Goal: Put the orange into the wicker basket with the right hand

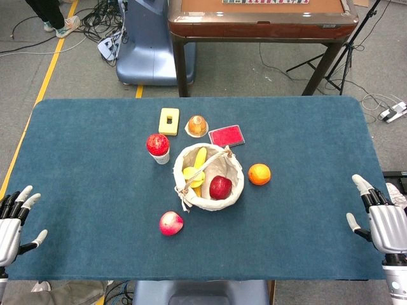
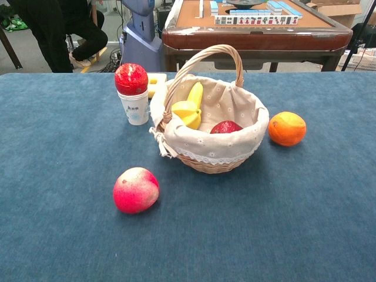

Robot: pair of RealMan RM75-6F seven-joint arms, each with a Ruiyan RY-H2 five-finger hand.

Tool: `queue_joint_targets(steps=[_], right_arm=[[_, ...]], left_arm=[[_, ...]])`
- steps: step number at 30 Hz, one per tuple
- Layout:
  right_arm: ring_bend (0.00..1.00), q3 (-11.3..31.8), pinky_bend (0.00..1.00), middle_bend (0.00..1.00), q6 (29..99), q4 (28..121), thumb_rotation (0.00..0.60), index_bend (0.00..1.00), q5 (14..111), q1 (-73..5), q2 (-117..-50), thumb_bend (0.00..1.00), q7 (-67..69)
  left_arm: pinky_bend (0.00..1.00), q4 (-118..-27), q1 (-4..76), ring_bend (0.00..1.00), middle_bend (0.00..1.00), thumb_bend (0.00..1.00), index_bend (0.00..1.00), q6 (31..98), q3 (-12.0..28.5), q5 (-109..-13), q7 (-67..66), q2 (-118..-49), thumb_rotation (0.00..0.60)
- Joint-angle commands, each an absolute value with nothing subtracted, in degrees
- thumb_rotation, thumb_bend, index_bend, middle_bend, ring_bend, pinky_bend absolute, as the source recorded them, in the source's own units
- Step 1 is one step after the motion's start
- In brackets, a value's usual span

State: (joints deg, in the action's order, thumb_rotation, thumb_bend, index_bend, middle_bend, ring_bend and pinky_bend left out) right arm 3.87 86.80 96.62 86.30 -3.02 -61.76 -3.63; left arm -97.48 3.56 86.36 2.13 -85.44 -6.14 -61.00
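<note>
Partly cropped: right hand [image 1: 386, 222], open, w/ nothing held.

Orange [image 1: 259, 174] is sitting on the blue counter [image 1: 89, 165] just right of the wicker basket [image 1: 233, 189], not touching it. Both hands are empty with fingers spread: left hand [image 1: 13, 225] and right hand [image 1: 381, 219] at the near corners.

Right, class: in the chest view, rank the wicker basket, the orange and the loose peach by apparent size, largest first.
1. wicker basket
2. peach, though nearer the camera, so its lead is unsure
3. orange
</note>
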Motion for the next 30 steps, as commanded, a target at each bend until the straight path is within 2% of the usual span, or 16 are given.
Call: queue_joint_targets(steps=[1,18,23,30], right_arm=[[0.20,3.88,0.53,0.16,86.85,96.62,0.600,0.07,86.36,-3.01,-61.76,0.33,-3.62],[0.20,4.04,0.53,0.16,85.55,97.37,0.600,0.07,86.27,-3.83,-61.77,0.33,-5.36],[0.20,4.91,0.53,0.16,80.37,98.78,0.600,0.07,84.89,-7.05,-61.19,0.32,-7.55],[0.20,7.25,0.52,0.14,69.76,99.97,0.600,0.07,79.91,-14.27,-62.52,0.29,-13.41]], left_arm=[[0.00,-97.43,3.54,0.00,0.00,0.26,0.17,86.44,2.15,-85.48,-6.01,-61.02,0.600],[0.00,-97.22,3.55,0.00,0.00,0.26,0.17,86.39,2.16,-85.42,-5.88,-61.19,0.600],[0.00,-97.19,3.57,0.00,0.00,0.26,0.17,86.35,2.06,-85.57,-6.07,-61.30,0.600],[0.00,-97.25,3.38,0.00,0.00,0.26,0.17,86.57,1.98,-85.57,-5.94,-61.36,0.600]])
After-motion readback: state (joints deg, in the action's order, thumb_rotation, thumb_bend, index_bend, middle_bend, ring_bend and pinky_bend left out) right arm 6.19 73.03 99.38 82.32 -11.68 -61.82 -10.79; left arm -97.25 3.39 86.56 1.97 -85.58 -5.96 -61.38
